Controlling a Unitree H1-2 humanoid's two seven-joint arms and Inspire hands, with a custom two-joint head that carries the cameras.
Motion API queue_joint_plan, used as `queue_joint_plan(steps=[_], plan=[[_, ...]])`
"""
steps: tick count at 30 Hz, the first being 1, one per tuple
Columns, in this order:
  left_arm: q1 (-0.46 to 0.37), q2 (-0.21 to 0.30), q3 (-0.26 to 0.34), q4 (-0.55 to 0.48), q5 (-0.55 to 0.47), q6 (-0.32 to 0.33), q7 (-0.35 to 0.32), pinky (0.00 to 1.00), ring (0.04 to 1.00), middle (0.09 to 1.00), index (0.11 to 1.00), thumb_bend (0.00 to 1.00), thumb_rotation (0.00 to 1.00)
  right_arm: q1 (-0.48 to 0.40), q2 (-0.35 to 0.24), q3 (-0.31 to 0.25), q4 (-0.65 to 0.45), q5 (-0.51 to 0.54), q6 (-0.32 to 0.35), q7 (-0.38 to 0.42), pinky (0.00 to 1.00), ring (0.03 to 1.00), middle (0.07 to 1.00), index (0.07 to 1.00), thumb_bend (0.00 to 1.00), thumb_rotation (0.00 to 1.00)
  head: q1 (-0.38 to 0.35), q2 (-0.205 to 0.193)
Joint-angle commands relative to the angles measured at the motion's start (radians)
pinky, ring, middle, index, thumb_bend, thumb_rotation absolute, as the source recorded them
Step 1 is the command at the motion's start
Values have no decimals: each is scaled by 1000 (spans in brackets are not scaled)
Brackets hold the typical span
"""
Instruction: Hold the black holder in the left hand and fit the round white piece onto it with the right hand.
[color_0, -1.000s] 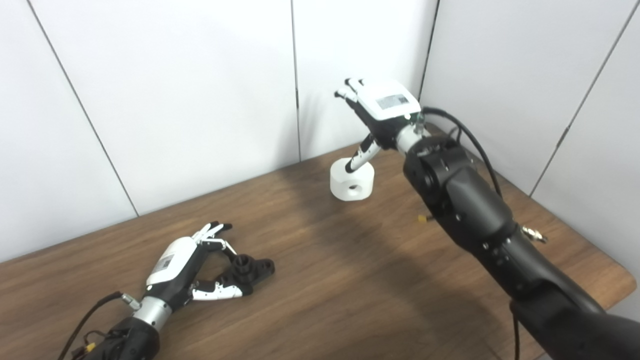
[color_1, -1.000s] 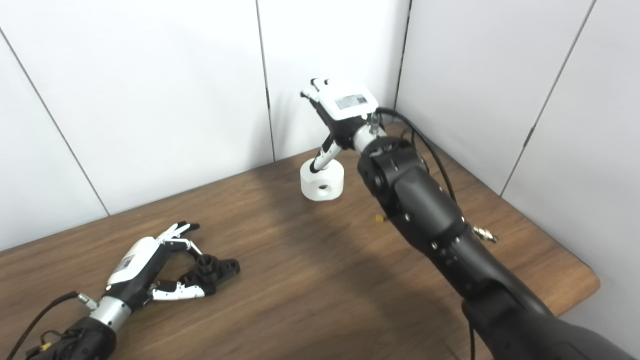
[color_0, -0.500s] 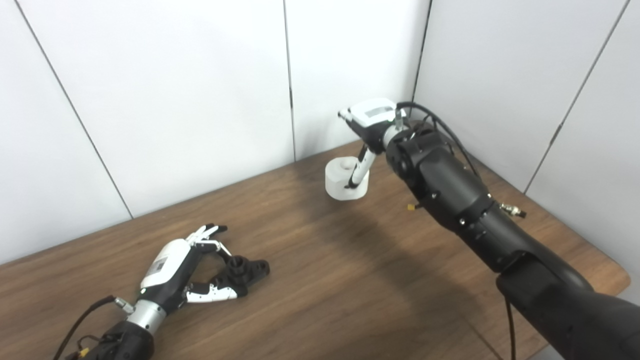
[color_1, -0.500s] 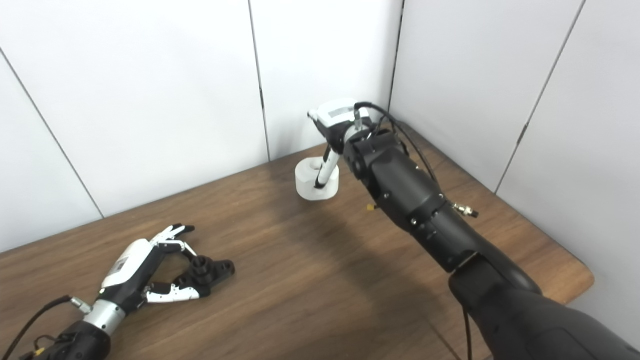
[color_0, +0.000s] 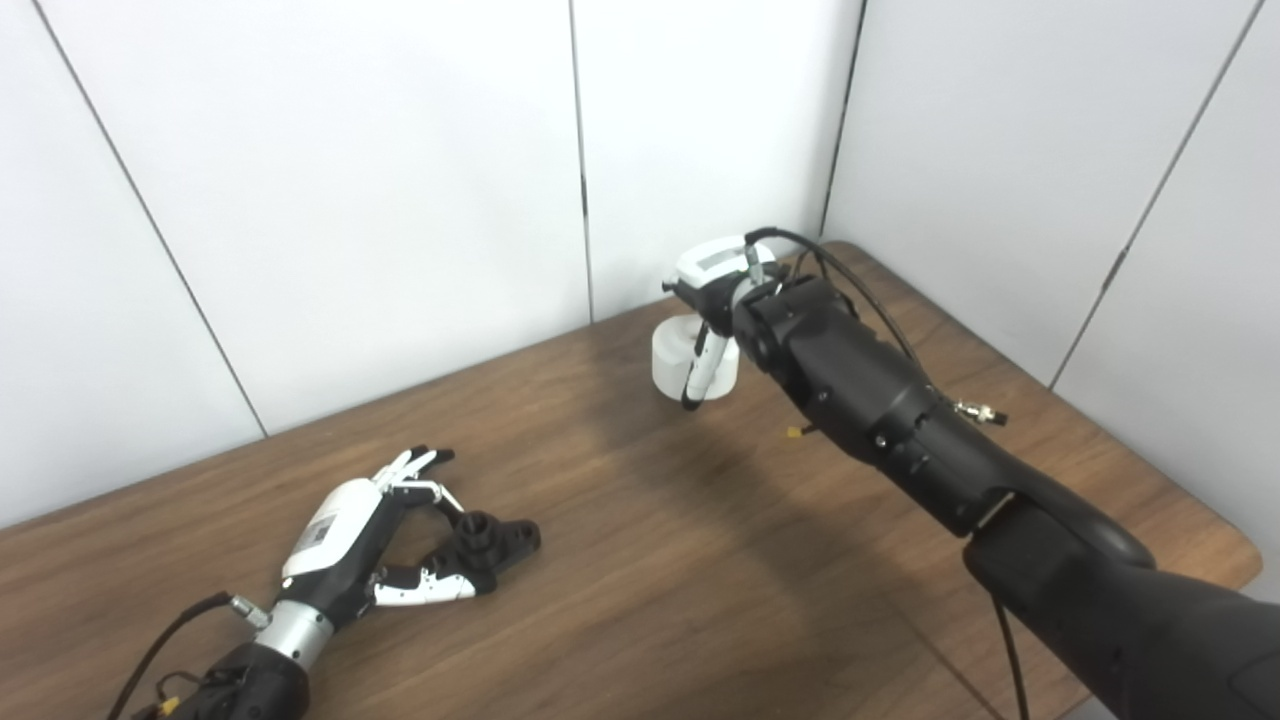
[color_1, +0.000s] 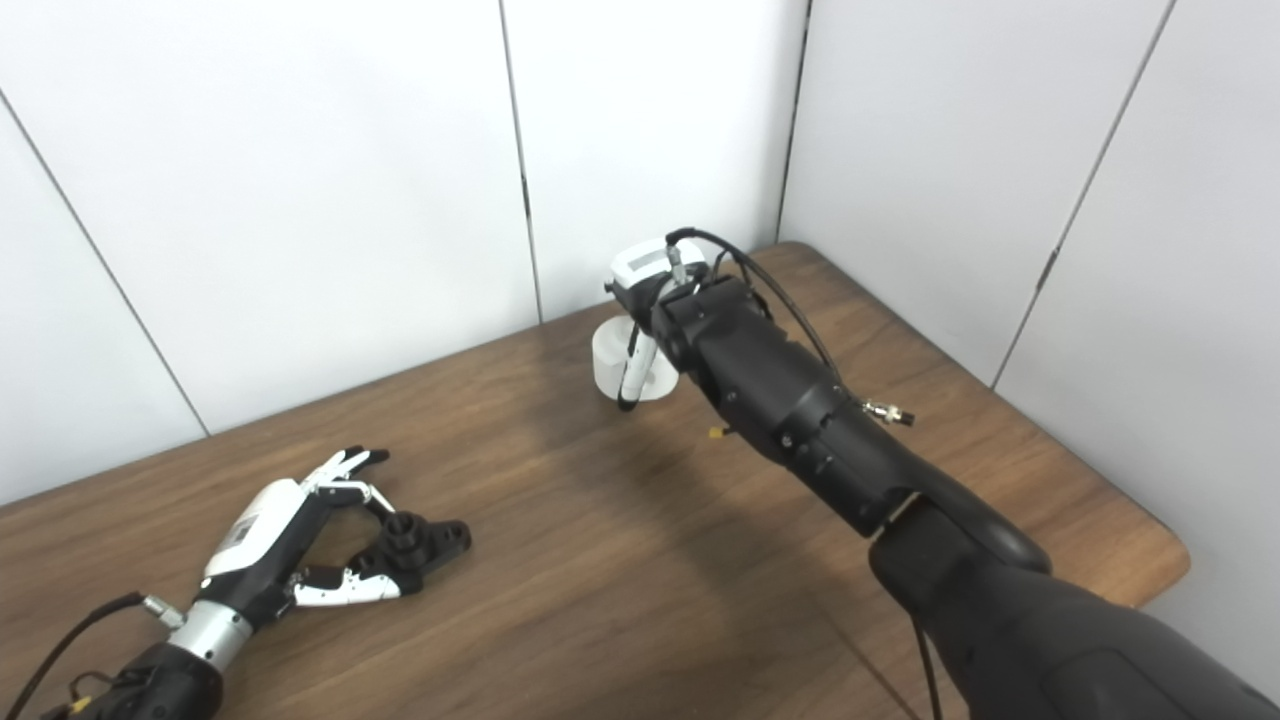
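The black holder (color_0: 495, 540) lies on the wooden table (color_0: 700, 580) at the front left. My left hand (color_0: 345, 530) holds it, with fingers arched over its near end and the thumb (color_0: 425, 590) along its front. The round white piece (color_0: 668, 352) stands at the back of the table near the wall. My right hand (color_0: 712, 275) is down over the piece from the right, with the thumb (color_0: 698, 375) straight down its front face. The other fingers are hidden behind the piece and the wrist. The piece also shows in the right eye view (color_1: 607, 360).
White wall panels (color_0: 400, 200) close the table's back and right sides. The right forearm (color_0: 880, 420) stretches across the table's right half. The table's rounded right corner (color_1: 1170, 570) is near the wall.
My right hand has come down from above the white piece onto it, and its thumb has moved down the front. The left hand and the holder have not moved. The camera shifted slightly.
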Motion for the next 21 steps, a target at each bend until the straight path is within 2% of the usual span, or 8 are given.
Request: queue_joint_plan(steps=[1,11,21], plan=[[80,38,-34,91,57,83,-87,929,984,926,482,525,62,-63,-21,1,-1,-15,-7,-25,1000,1000,1000,932,1000,400,0,-1],[78,44,-39,95,60,86,-90,930,989,926,482,525,62,-80,-35,48,22,2,-26,30,1000,1000,1000,928,1000,366,4,5],[70,55,-41,123,61,67,-83,935,986,927,483,525,62,-70,-48,43,40,0,-29,-38,1000,1000,1000,903,1000,353,-15,-6]])
